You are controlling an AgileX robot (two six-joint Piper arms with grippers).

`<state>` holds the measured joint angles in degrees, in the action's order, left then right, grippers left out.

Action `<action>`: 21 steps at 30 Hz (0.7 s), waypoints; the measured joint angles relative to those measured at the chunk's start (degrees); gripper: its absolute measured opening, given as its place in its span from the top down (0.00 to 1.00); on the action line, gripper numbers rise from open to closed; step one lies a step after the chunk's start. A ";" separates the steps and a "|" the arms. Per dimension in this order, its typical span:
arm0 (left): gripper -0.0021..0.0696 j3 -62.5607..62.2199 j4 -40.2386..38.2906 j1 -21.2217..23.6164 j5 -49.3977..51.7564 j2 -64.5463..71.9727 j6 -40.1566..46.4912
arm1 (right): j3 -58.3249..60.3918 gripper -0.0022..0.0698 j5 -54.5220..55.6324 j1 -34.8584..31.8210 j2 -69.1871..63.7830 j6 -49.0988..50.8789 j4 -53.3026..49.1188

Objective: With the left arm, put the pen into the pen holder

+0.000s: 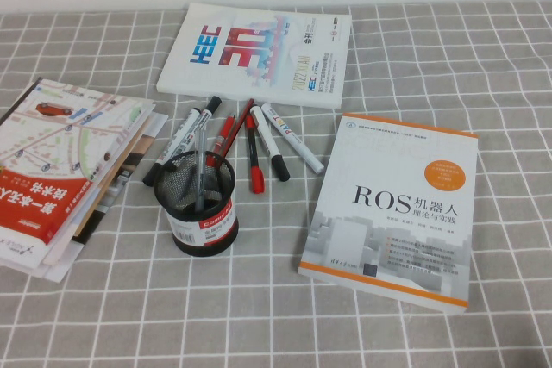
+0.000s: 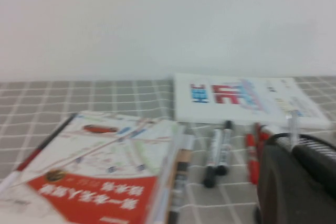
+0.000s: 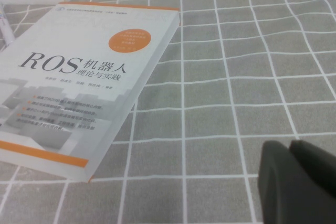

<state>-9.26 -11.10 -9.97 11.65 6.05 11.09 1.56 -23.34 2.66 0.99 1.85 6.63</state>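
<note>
you can read "ros" on the white book (image 1: 392, 204) with orange bands at the right of the high view, with chinese characters beside it; the right wrist view shows the same cover closer. the white magazine (image 1: 259, 53) at the back carries blue "heec" and big red-blue numerals. the holder (image 1: 198, 204) stands in the middle of the grey checked cloth (image 1: 483, 66), its red-and-white band at the base printed with text you cannot make out. the pen (image 1: 200, 165) stands inside it, leaning on the rim, upper end sticking out. behind the holder lie two black-capped markers (image 1: 185, 135), three red pens (image 1: 250, 148) and two more white markers (image 1: 285, 140), fanned on the cloth. a stack of booklets (image 1: 65, 170) with a map and red cover sits at the left.

neither arm shows in the high view. the left gripper (image 2: 294, 182) appears only in its wrist view, a dark blur well above the cloth near the red pens; you cannot tell its finger state. the right gripper (image 3: 299, 174) shows only in its wrist view, over bare cloth beside the book, fingers pressed together.

open cloth lies in front of the holder and right of the book.
</note>
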 joint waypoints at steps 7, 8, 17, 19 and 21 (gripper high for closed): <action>0.97 6.98 1.32 6.21 -1.70 -6.50 0.69 | 0.00 0.99 0.00 0.00 0.00 0.00 0.00; 0.97 7.73 1.59 6.49 -1.96 -6.50 0.78 | 0.00 0.99 0.00 0.00 0.00 0.00 0.00; 0.97 10.68 3.01 6.85 1.11 -6.63 0.89 | 0.00 0.99 0.00 0.00 0.00 0.00 0.00; 0.97 10.68 3.13 6.85 3.36 -6.63 0.89 | 0.00 0.99 0.00 0.00 0.00 0.00 0.00; 0.97 10.68 3.41 6.85 6.91 -6.63 0.89 | 0.00 0.99 0.00 0.00 0.00 0.00 0.00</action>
<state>1.42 -7.69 -3.12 18.57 -0.59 11.98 1.56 -23.34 2.66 0.99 1.85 6.63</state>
